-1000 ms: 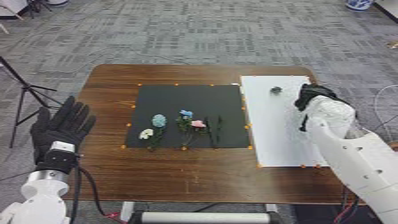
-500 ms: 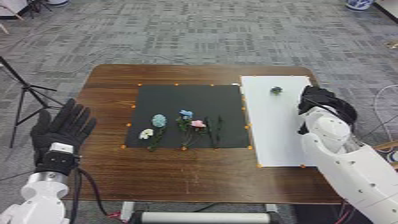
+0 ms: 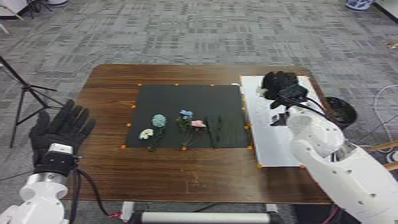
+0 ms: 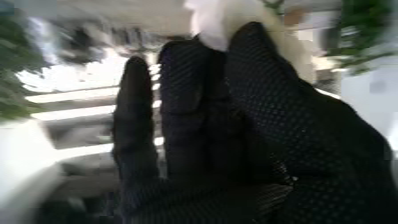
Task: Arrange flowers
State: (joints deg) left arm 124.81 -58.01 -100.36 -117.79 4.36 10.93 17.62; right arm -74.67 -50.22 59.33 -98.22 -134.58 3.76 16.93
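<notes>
My right hand (image 3: 284,89) is over the upper part of the white board (image 3: 270,148), with a small white flower (image 3: 263,92) at its left side. In the right wrist view, the thumb of my right hand (image 4: 311,135) lies close to the fingers, pinching the white flower (image 4: 218,17) near their tips; green leaves blur behind. On the black mat (image 3: 164,97) lie a white flower (image 3: 147,133), a light blue one (image 3: 159,120), a blue one (image 3: 186,113), a pink one (image 3: 198,123) and green stems (image 3: 216,135). My left hand (image 3: 60,131) rests open left of the table.
A dark round container (image 3: 340,111) stands beside the table's right edge. The brown table (image 3: 187,177) carries small orange markers round the mat and board. A black tripod (image 3: 27,87) stands on the floor at the left.
My right hand has swung left and away from the table's right edge, over the board's small dark plant, now hidden. The white flower has appeared at the hand, and the dark container is uncovered.
</notes>
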